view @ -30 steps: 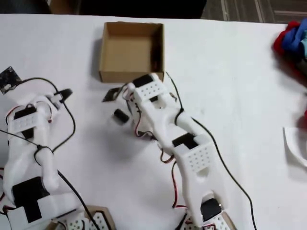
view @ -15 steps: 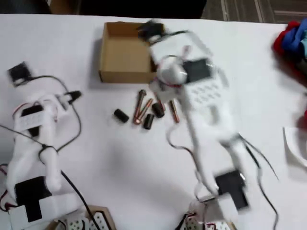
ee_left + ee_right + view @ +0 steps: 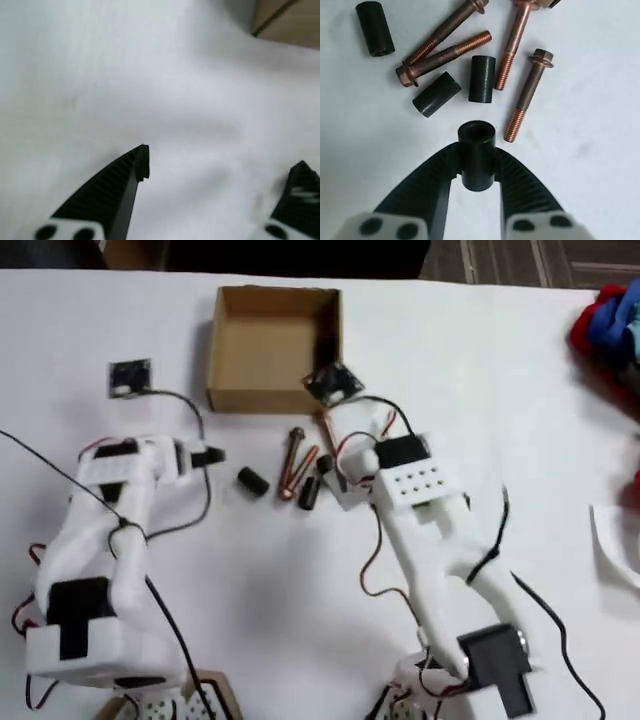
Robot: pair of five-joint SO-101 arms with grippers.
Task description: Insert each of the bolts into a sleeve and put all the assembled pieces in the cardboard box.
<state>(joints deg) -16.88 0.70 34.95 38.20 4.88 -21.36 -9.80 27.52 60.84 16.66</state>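
Right fingers (image 3: 432,177) pinch one sleeve (image 3: 476,150); left fingers (image 3: 120,180) spread, holding nothing. I count four bolts (image 3: 529,92) loose, none sleeved; cardboard box (image 3: 262,398) looks unfilled.

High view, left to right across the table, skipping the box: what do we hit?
Left pincer → lone sleeve → bolt pair → right arm → coloured cloth. The other sleeves overlap the bolts, so they are left out.
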